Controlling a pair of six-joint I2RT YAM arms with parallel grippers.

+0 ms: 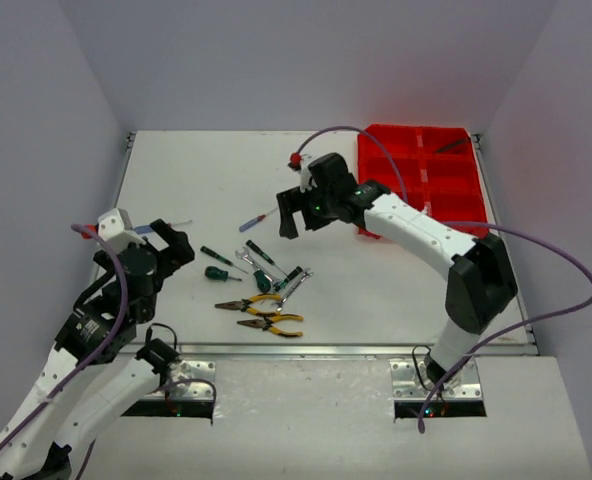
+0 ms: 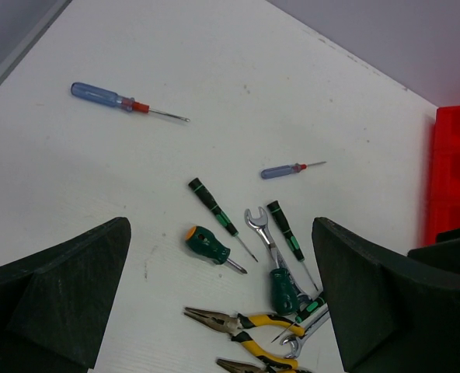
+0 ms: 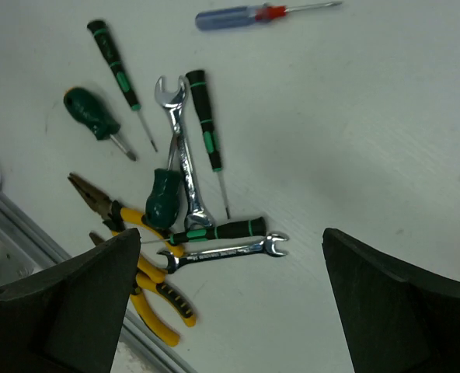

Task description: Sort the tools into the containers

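The left gripper (image 1: 174,245) hangs at the left of the table (image 1: 376,285), fingers wide and empty, with a blue screwdriver (image 2: 106,96) nearby. The tools lie clustered mid-table: yellow pliers (image 1: 261,305), green screwdrivers (image 1: 217,273) and wrenches (image 3: 182,159). Beyond them is the right gripper (image 1: 301,215), equally wide and empty, with the red tray (image 1: 416,131) far right.

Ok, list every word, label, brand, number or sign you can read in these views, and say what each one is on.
No readable text in any view.
Silver wrench: any stamping on the shank is too small to make out.
Green-banded screwdriver: plain green bands, no lettering visible.
Blue screwdriver: no print visible on the handle.
Red tray: no label or number visible.
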